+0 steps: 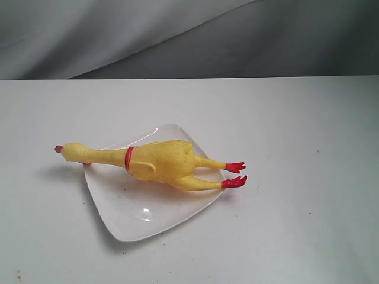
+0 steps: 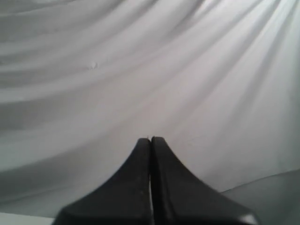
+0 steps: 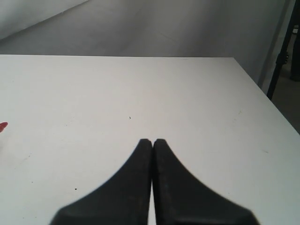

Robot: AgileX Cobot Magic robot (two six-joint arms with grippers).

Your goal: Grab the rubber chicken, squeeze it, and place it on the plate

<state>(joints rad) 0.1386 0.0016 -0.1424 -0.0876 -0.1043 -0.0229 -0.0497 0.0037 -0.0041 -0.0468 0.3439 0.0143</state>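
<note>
The yellow rubber chicken [image 1: 157, 161] lies on its side across the white plate [image 1: 142, 213] in the exterior view. Its head and red beak overhang the plate's left edge, and its red feet reach past the right edge. No arm shows in the exterior view. My left gripper [image 2: 150, 138] is shut with nothing between its black fingers, facing only grey cloth. My right gripper [image 3: 153, 140] is shut and empty above the bare white table; a red tip of one chicken foot [image 3: 3, 126] shows at that view's edge.
The white table [image 1: 308, 148] stretches around the plate. A draped grey cloth [image 1: 177, 35] hangs behind its far edge. In the right wrist view the table's side edge [image 3: 262, 93] drops off beside a dark stand [image 3: 281, 56].
</note>
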